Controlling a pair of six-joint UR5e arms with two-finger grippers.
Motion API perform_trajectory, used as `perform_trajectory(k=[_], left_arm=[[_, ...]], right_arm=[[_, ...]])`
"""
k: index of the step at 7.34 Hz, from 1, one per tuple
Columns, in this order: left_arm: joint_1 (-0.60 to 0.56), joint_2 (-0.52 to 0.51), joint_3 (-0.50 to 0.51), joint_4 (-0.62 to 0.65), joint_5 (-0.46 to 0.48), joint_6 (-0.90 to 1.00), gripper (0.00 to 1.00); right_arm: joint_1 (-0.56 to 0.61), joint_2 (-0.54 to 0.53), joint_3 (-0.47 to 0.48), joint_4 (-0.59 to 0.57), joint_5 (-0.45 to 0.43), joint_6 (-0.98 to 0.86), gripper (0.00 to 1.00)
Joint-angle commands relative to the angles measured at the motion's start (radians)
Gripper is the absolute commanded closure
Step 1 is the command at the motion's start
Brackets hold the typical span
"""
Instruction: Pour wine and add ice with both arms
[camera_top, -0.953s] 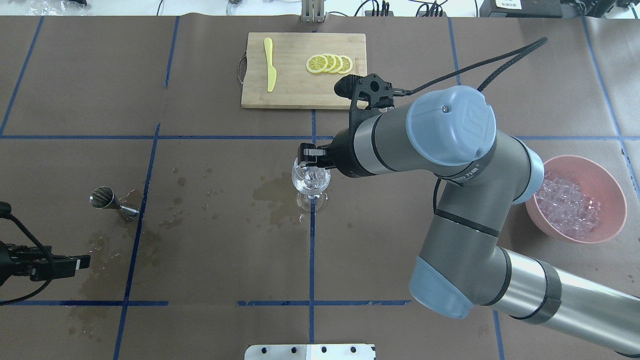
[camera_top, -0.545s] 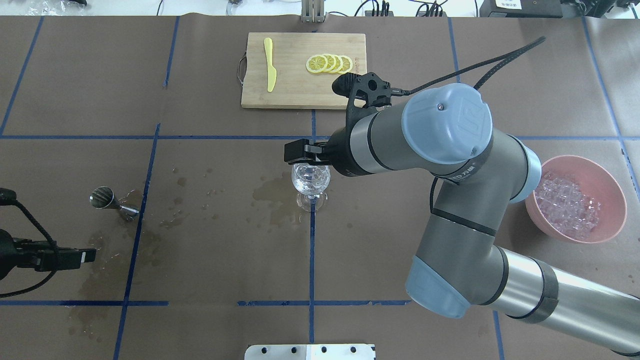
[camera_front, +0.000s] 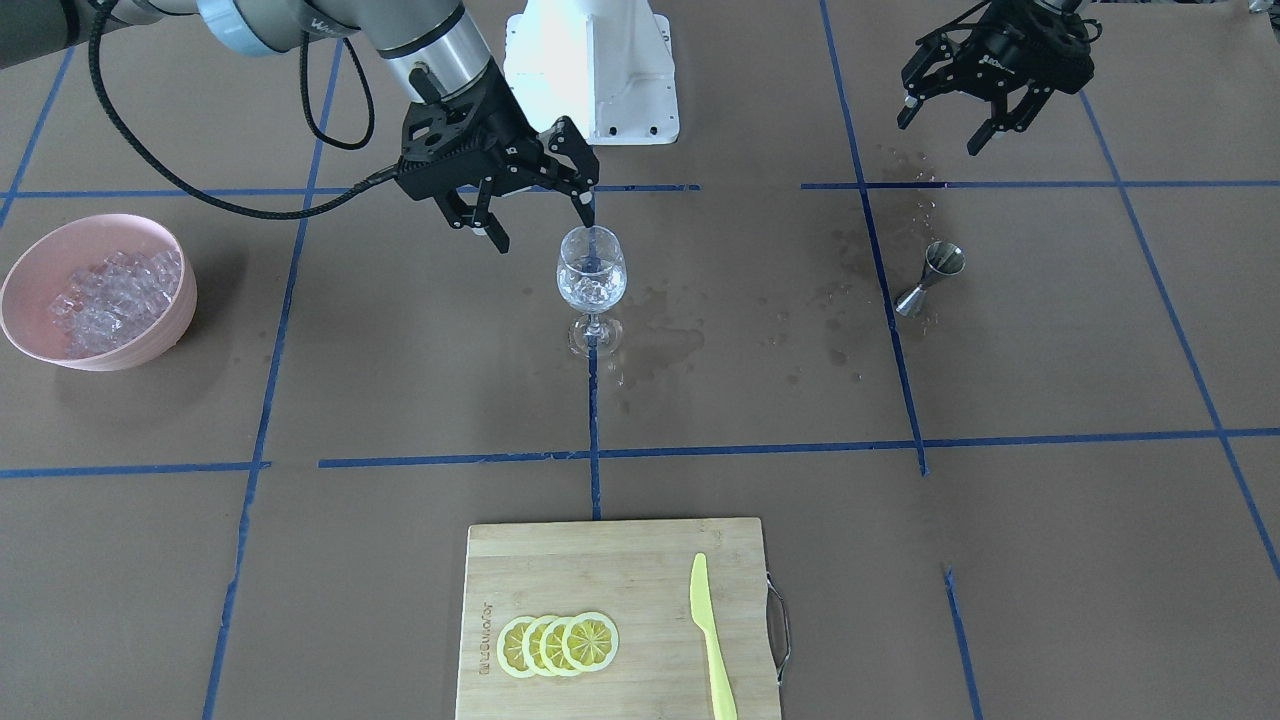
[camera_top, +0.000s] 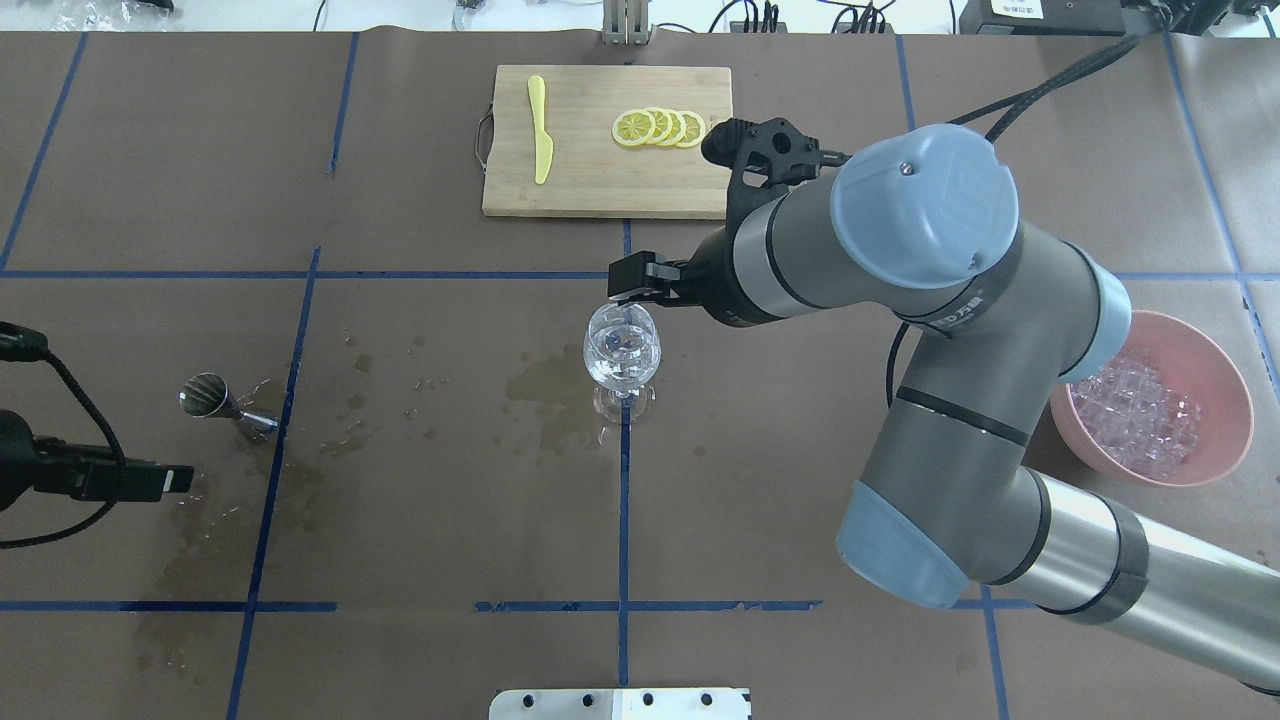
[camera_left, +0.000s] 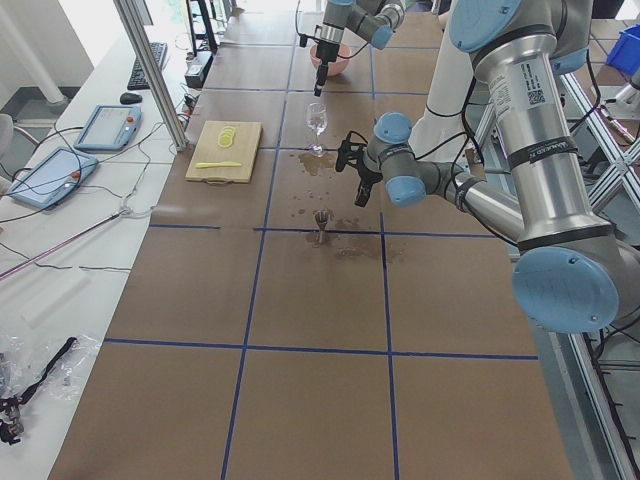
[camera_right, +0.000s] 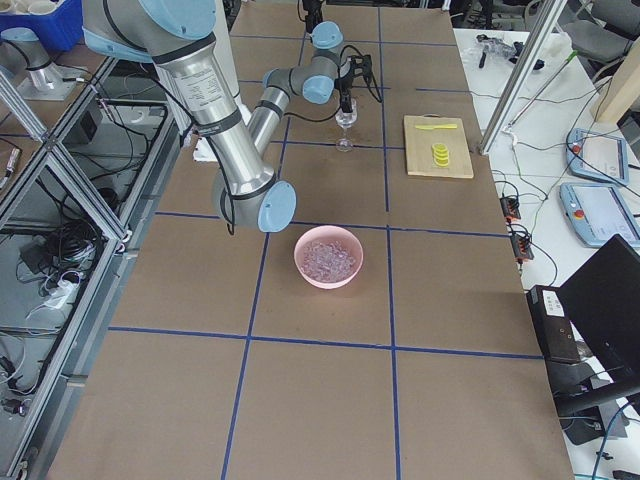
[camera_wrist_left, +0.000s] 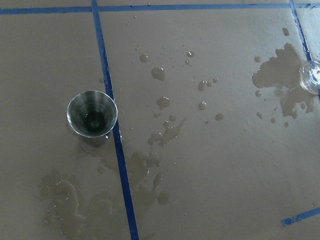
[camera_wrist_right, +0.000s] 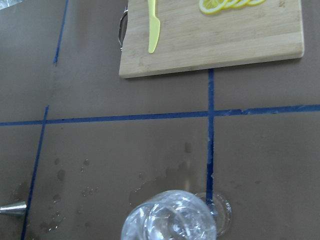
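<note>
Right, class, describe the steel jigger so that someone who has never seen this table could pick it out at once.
Start at the brown, blue-gridded table and find the wine glass at its centre. Go towards the robot's left side to the wet splashes beside a blue tape line; the jigger stands there. It is the only shiny metal, hourglass-shaped cup.

We see open table btwn glass at centre and metal cup at left. The right arm fills the frame's right w/ bowl partly under it; board sits upper centre.
</note>
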Motion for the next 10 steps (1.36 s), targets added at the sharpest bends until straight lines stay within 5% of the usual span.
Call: perform_trajectory(k=[1,4,8,10], left_arm=[[-0.163,-0.185,0.016,0.246,-0.038,0.18,0.0],[-0.356,-0.47,0.128,0.529,-0.071,0.419,0.0],[-0.626,-0.47,0.337,0.488,-0.312,0.674,0.0],[-0.764,-0.437,0.447,0.49,-0.331,0.861,0.0]], right_arm=[[0.102,-0.026,0.009,-0.065,0.092,-0.098,0.0],[0.283,-0.113,0.0,-0.096,0.243,-0.326,0.0],[0.527,-0.187,-0.107,-0.226,0.39,-0.766,0.0],[0.661,-0.248,-0.196,-0.271,0.445,-1.05,0.0]])
